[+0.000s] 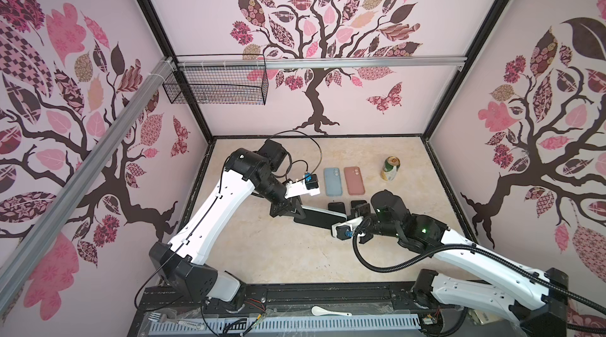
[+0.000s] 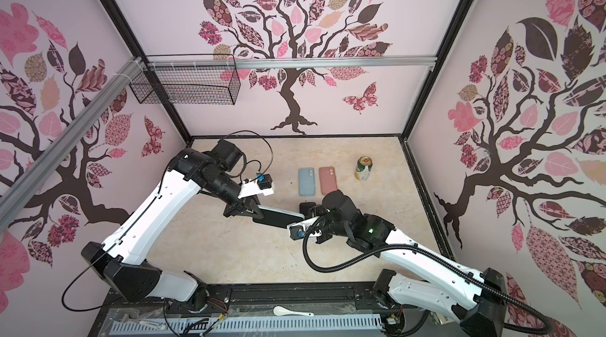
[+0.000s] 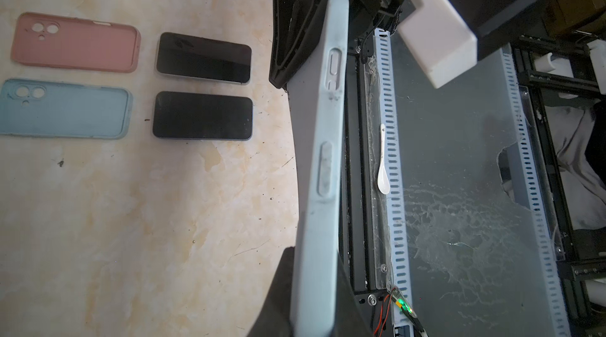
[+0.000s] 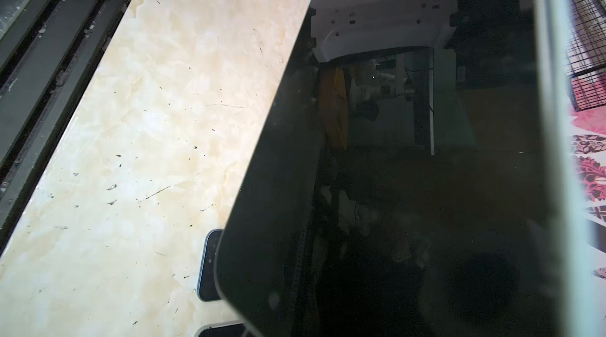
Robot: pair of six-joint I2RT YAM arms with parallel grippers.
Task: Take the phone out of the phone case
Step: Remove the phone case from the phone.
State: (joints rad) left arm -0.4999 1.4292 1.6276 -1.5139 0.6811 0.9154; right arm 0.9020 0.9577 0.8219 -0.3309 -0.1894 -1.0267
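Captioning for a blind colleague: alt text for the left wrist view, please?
A phone in a pale blue case, seen edge-on, crosses the frame. On the marble table lie a pink case, a blue case and two bare phones.

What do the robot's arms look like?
Both arms are white shells with chunky black joints. The left arm has a thin black cable clipped along it. The right arm trails a thick ribbed black hose and shows small green lights. Each wrist carries a white camera bracket with a blue plug.
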